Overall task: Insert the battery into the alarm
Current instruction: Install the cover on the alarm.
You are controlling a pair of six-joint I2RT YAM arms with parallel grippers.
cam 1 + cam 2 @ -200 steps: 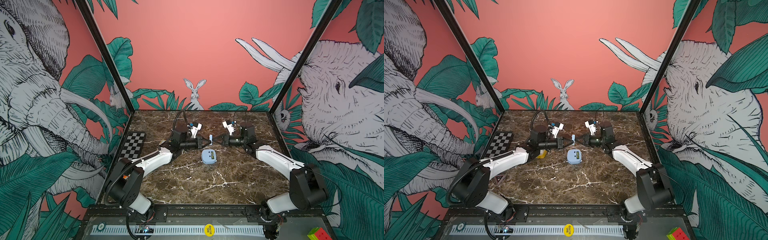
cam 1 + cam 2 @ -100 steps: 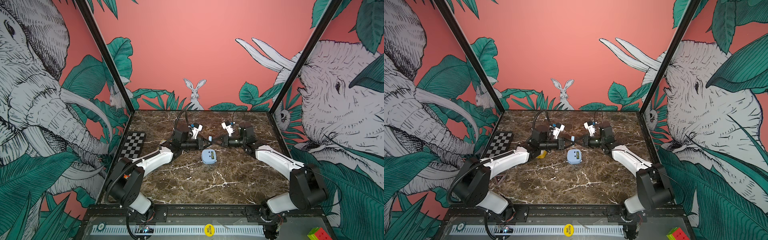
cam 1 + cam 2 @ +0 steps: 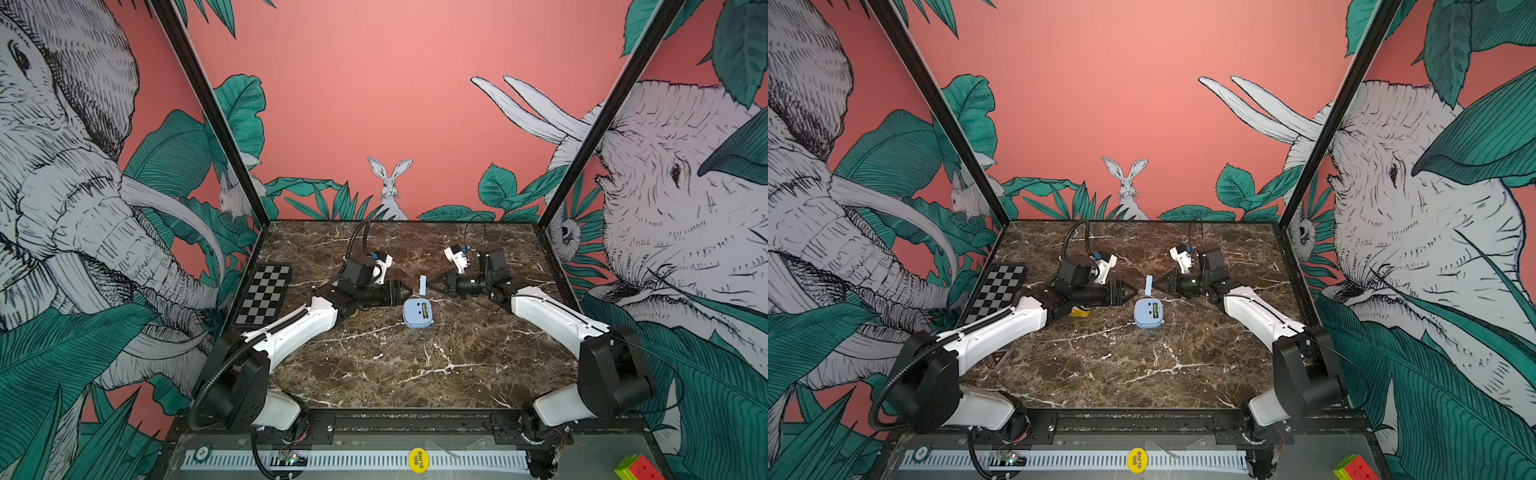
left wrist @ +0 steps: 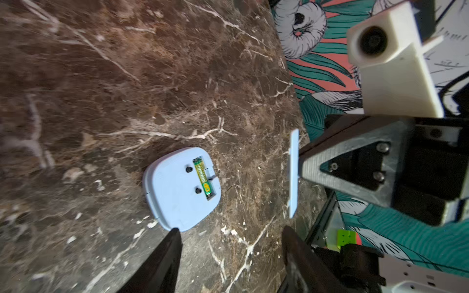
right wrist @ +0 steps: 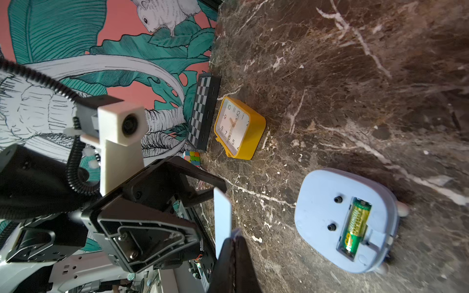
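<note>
The light-blue alarm [image 3: 415, 318] [image 3: 1144, 318] lies face down mid-table, with its back compartment uncovered. A green battery [image 4: 203, 177] [image 5: 356, 225] lies in that compartment. Just behind the alarm and above the table, my right gripper [image 3: 432, 284] [image 5: 234, 236] is shut on a thin light-blue battery cover [image 3: 423, 285] [image 4: 294, 175] [image 5: 222, 215], holding it upright by its edge. My left gripper [image 3: 405, 289] [image 4: 231, 229] faces the cover from the other side. It is open, a little apart from the cover, with nothing between its fingers.
A yellow alarm clock [image 5: 238, 129] [image 3: 1079, 311] stands on the table under my left arm. A checkerboard [image 3: 264, 293] lies along the left wall. A colour cube [image 3: 633, 467] sits outside the front rail.
My left gripper opened, let go of the blue cover and drew back to the left. The right gripper stays shut on the cover.
</note>
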